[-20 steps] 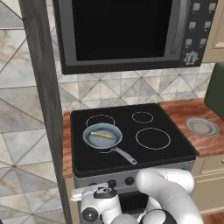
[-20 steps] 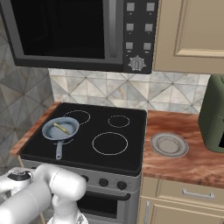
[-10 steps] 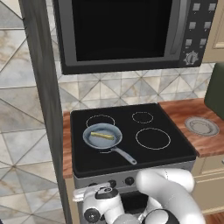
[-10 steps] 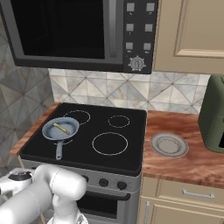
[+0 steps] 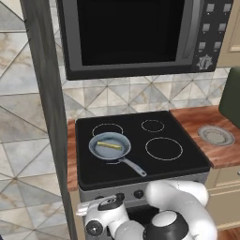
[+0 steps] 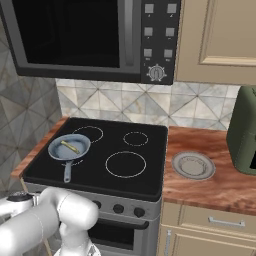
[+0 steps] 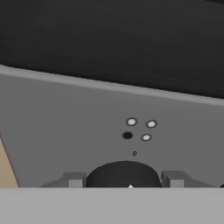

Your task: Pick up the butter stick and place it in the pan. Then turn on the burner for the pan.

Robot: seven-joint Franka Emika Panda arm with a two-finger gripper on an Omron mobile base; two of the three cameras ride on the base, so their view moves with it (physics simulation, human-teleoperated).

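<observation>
The butter stick (image 5: 108, 146) (image 6: 70, 147) lies inside the pan (image 5: 99, 151) (image 6: 59, 149), which sits on the front-left burner (image 5: 111, 162) (image 6: 76, 161) of the black cooktop, with its handle pointing toward the stove front. My gripper (image 7: 124, 180) is low, against the stove's grey front panel. Its fingertips (image 7: 74, 179) press on both sides of a round dark knob (image 7: 124, 171), so it is shut on the knob. From the base cameras, the hand (image 5: 104, 207) (image 6: 19, 198) shows at the left end of the knob row.
Other knobs (image 5: 138, 193) (image 6: 118, 208) line the stove front. A round grey plate (image 5: 215, 135) (image 6: 193, 165) rests on the wooden counter to the right, next to a dark green appliance (image 6: 244, 131). A microwave (image 5: 136, 33) hangs above the cooktop.
</observation>
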